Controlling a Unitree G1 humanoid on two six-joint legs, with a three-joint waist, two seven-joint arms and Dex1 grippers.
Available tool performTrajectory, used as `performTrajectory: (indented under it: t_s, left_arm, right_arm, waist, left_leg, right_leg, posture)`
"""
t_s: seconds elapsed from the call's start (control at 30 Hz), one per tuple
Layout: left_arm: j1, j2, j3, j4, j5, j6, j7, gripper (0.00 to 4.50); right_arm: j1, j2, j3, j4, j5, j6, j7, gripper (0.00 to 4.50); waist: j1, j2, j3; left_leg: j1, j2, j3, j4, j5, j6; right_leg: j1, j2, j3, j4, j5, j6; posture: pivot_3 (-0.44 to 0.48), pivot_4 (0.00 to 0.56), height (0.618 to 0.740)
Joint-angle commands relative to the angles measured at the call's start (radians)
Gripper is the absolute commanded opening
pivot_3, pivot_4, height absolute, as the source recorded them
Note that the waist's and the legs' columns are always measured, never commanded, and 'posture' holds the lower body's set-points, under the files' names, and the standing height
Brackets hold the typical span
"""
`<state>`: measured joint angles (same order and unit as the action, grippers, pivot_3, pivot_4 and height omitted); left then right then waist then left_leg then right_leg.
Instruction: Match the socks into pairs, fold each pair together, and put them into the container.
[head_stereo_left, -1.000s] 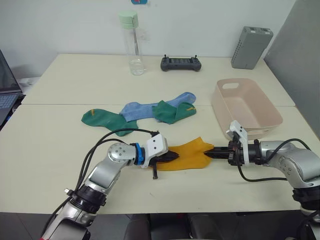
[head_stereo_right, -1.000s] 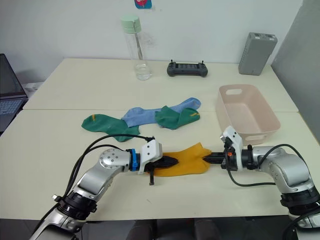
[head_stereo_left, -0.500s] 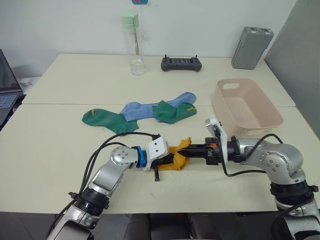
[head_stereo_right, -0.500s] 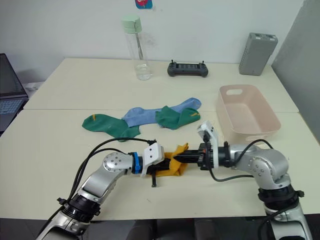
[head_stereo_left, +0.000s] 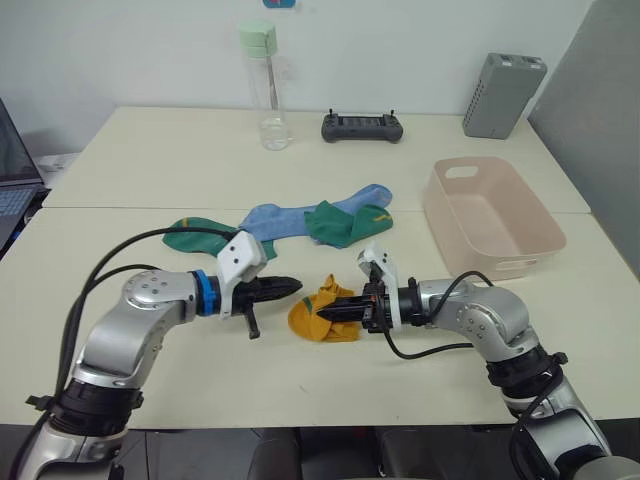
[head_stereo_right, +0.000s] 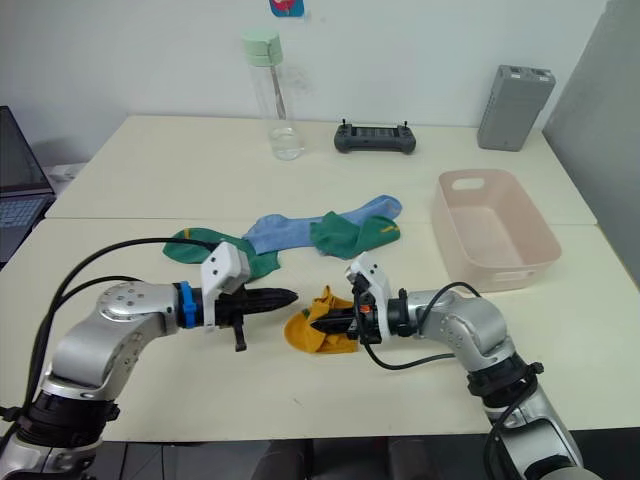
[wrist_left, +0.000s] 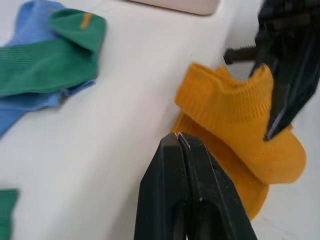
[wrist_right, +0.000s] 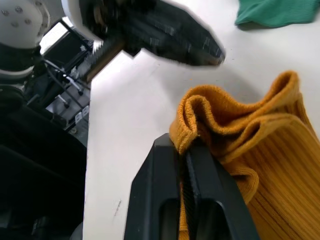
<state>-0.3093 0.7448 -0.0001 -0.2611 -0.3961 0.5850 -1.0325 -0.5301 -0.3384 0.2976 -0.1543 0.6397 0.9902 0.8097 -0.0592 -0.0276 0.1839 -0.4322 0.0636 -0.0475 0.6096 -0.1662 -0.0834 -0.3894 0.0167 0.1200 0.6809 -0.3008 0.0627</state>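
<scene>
The mustard-yellow socks (head_stereo_left: 312, 318) lie doubled over in a bunch on the near table, and my right gripper (head_stereo_left: 338, 311) is shut on their folded edge (wrist_right: 200, 120). My left gripper (head_stereo_left: 291, 287) is shut and empty, its tips a short gap to the left of the bunch. Behind them lie a dark green sock (head_stereo_left: 206, 238), a light blue sock (head_stereo_left: 288, 216) and a second green sock (head_stereo_left: 342, 223) that overlaps the blue one. The pale pink container (head_stereo_left: 515, 265) stands empty at the right.
At the back of the table stand a clear bottle with a green cap (head_stereo_left: 263, 88), a black controller (head_stereo_left: 362, 127) and a grey upright box (head_stereo_left: 503, 96). A laptop (head_stereo_left: 10, 190) shows at the left edge.
My right gripper has carried one end of the yellow socks leftward, which folded them over into a bunch. My left gripper has come off the socks and drawn back to the left.
</scene>
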Motion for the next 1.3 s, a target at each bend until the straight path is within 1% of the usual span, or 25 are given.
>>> performTrajectory:
  t_s: [0.03, 0.1, 0.2, 0.3, 0.33, 0.43, 0.57, 0.63, 0.73, 0.8, 0.87, 0.97, 1.03, 1.17, 1.3]
  left_arm:
    - [-0.023, 0.003, 0.015, -0.038, -0.031, 0.005, 0.006, 0.0]
    - [-0.042, -0.008, 0.017, -0.035, -0.031, -0.009, 0.011, 0.0]
    - [-0.105, -0.042, 0.012, -0.03, -0.047, -0.019, 0.025, 0.0]
    - [-0.142, -0.049, -0.007, -0.037, -0.05, -0.018, 0.015, 0.0]
    - [-0.148, -0.053, -0.017, -0.042, -0.054, -0.016, 0.01, 0.0]
    - [-0.14, -0.063, -0.051, -0.053, -0.054, -0.029, -0.005, 0.0]
    - [-0.15, -0.079, -0.076, -0.024, -0.034, -0.061, -0.005, 0.0]
    - [-0.137, -0.084, -0.109, -0.022, -0.022, -0.073, -0.013, 0.0]
    - [-0.086, -0.067, -0.159, -0.03, 0.012, -0.104, -0.033, 0.0]
    - [-0.043, -0.033, -0.196, -0.016, 0.072, -0.149, -0.044, 0.0]
    - [0.001, 0.011, -0.231, 0.042, 0.168, -0.243, -0.042, 0.0]
    - [0.038, 0.036, -0.243, 0.121, 0.241, -0.345, -0.031, 0.0]
    - [0.053, 0.03, -0.233, 0.149, 0.246, -0.366, -0.027, 0.0]
    - [0.072, 0.014, -0.218, 0.117, 0.208, -0.339, -0.032, 0.0]
    - [0.079, 0.014, -0.216, 0.09, 0.199, -0.316, -0.029, 0.0]
  right_arm:
    - [-0.022, -0.004, -0.032, -0.049, 0.049, 0.016, 0.041, 1.46]
    - [-0.02, -0.014, -0.051, -0.072, 0.084, 0.038, 0.06, 2.18]
    - [-0.011, -0.052, -0.074, -0.101, 0.114, 0.055, 0.088, 3.28]
    - [-0.007, -0.081, -0.106, -0.122, 0.137, 0.067, 0.09, 4.4]
    - [-0.007, -0.094, -0.13, -0.129, 0.155, 0.077, 0.093, 4.47]
    - [-0.003, -0.132, -0.184, -0.158, 0.209, 0.105, 0.105, 4.47]
    - [0.006, -0.168, -0.194, -0.16, 0.201, 0.097, 0.092, 4.47]
    - [0.011, -0.184, -0.181, -0.125, 0.141, 0.069, 0.056, 4.47]
    - [0.019, -0.193, -0.152, -0.09, 0.069, 0.038, 0.018, 4.47]
    - [0.022, -0.186, -0.15, -0.089, 0.063, 0.049, 0.005, 4.47]
    - [0.027, -0.171, -0.153, -0.087, 0.059, 0.072, -0.023, 4.47]
    - [0.042, -0.164, -0.144, -0.09, 0.054, 0.105, -0.044, 4.47]
    - [0.052, -0.16, -0.13, -0.09, 0.057, 0.136, -0.052, 4.47]
    - [0.067, -0.134, -0.1, -0.061, 0.046, 0.165, -0.071, 4.47]
    - [0.048, -0.056, -0.099, 0.03, 0.045, 0.183, -0.096, 4.47]
  waist:
    - [0.001, 0.0, 0.0]
    - [0.001, 0.0, 0.0]
    - [0.005, 0.0, 0.0]
    - [0.002, 0.0, 0.0]
    - [0.002, 0.0, 0.0]
    - [0.001, 0.0, 0.0]
    - [0.0, 0.0, 0.0]
    - [0.0, 0.0, 0.0]
    - [0.0, 0.0, 0.0]
    - [-0.002, 0.0, 0.0]
    - [-0.003, 0.0, 0.0]
    - [-0.002, 0.0, 0.0]
    - [0.001, 0.0, 0.0]
    - [0.001, 0.0, 0.0]
    - [-0.004, 0.0, 0.0]
  left_leg:
    - [0.0, 0.0, 0.0, 0.0, 0.0, 0.0]
    - [0.0, 0.0, 0.0, 0.0, 0.0, 0.0]
    - [0.0, 0.0, -0.001, 0.0, 0.0, 0.0]
    - [0.0, 0.0, 0.0, 0.0, 0.0, 0.0]
    - [0.0, 0.0, 0.0, 0.0, 0.0, 0.0]
    - [0.0, 0.0, 0.0, 0.0, 0.0, 0.0]
    - [0.0, 0.0, 0.0, -0.001, 0.0, 0.0]
    - [0.0, 0.0, 0.0, -0.001, 0.0, 0.0]
    - [0.0, 0.0, 0.001, 0.0, 0.0, 0.0]
    - [0.0, 0.0, 0.001, 0.0, 0.0, 0.0]
    - [0.0, 0.0, 0.001, -0.001, 0.0, 0.0]
    - [0.0, 0.001, 0.0, -0.002, 0.0, 0.0]
    - [0.0, 0.0, 0.001, -0.001, 0.0, 0.0]
    - [0.0, 0.0, 0.001, -0.001, 0.0, 0.0]
    - [0.0, 0.0, 0.001, -0.001, 0.0, 0.0]
  right_leg:
    - [0.0, 0.0, 0.0, 0.0, 0.0, 0.0]
    - [0.0, 0.0, 0.0, 0.0, 0.0, 0.0]
    - [0.0, 0.0, -0.001, 0.0, 0.0, 0.0]
    - [0.0, 0.0, 0.0, 0.0, 0.0, 0.0]
    - [0.0, 0.0, 0.0, 0.0, 0.0, 0.0]
    - [0.0, 0.0, 0.0, 0.0, 0.0, 0.0]
    - [0.0, 0.0, 0.0, 0.0, 0.0, -0.001]
    - [0.0, 0.0, 0.0, 0.0, 0.0, 0.0]
    - [0.0, 0.0, 0.001, 0.0, 0.0, 0.0]
    - [0.0, 0.0, 0.001, 0.0, 0.0, 0.0]
    - [-0.001, 0.0, 0.001, 0.0, 0.0, -0.001]
    - [-0.002, 0.0, 0.001, 0.0, -0.001, -0.002]
    - [-0.001, 0.0, 0.001, 0.0, -0.001, -0.002]
    - [-0.001, 0.0, 0.001, 0.0, -0.001, -0.002]
    - [0.0, 0.0, 0.001, 0.0, -0.001, -0.002]
  posture:
    - [0.0, 0.15, 0.74]
    - [0.0, 0.15, 0.74]
    - [0.0, 0.15, 0.74]
    - [0.0, 0.15, 0.74]
    - [0.0, 0.15, 0.74]
    - [0.0, 0.15, 0.74]
    - [0.0, 0.15, 0.74]
    - [0.0, 0.15, 0.74]
    - [0.0, 0.15, 0.74]
    - [0.0, 0.15, 0.74]
    - [0.0, 0.15, 0.74]
    - [0.0, 0.15, 0.74]
    - [0.0, 0.15, 0.74]
    - [0.0, 0.15, 0.74]
    - [0.0, 0.15, 0.74]
